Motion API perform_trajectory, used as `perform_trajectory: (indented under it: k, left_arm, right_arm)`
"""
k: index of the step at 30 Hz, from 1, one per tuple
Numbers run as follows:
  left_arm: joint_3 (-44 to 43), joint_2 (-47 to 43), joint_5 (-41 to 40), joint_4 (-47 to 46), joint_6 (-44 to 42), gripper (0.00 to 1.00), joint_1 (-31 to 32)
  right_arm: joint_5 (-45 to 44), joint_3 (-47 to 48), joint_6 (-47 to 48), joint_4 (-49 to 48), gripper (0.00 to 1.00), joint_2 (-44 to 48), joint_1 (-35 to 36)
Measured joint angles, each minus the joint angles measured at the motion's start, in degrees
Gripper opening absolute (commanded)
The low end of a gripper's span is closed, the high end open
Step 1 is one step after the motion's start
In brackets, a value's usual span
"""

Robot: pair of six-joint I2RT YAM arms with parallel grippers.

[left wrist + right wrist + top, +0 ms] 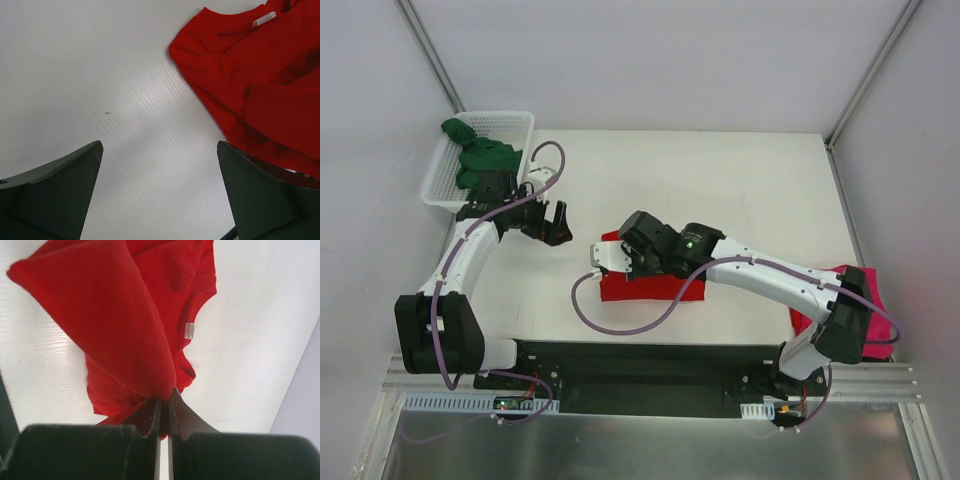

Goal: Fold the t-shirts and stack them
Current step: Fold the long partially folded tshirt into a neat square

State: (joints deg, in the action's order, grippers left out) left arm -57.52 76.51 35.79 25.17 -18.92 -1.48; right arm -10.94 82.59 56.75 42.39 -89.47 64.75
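Well, the right arm (770, 275) stretches long and low from its base toward the middle of the table, wrist tipped down. The right gripper (165, 405) is pinched tight on a fold of the red shirt (125, 315), which rises from the closed fingers in a peaked flap. The rest of that shirt lies rumpled on the table just beyond the fingertips, its small white neck label (188, 330) showing. The left arm (470, 250) is bent at the elbow, forearm angled toward the far side. The left gripper (160, 145) hangs above bare table with its jaws spread wide and nothing between them. The red shirt lies ahead of it and to its right, apart from both fingers.

From above, the right wrist covers much of the red shirt, so how it is folded is hard to tell. The green shirt (480, 160) is bundled in the white basket (505, 122) just behind the left gripper, partly hidden by that arm. The pink shirt (865, 285) lies well away from both grippers, by the right arm's base, partly covered by the elbow.

The table (720, 180) is plain white, faintly ribbed close up. Pale grey walls (380, 100) close it in, and a black plate (650, 365) runs along the near edge.
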Motion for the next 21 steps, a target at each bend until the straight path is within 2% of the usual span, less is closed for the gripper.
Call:
perform_trajectory:
  k: [21]
  left_arm:
    - [1.6, -0.9, 0.2, 0.2, 0.0, 0.99, 0.0]
  right_arm:
    - [-2.1, 3.4, 3.6, -5.7, 0.01, -14.3, -9.1]
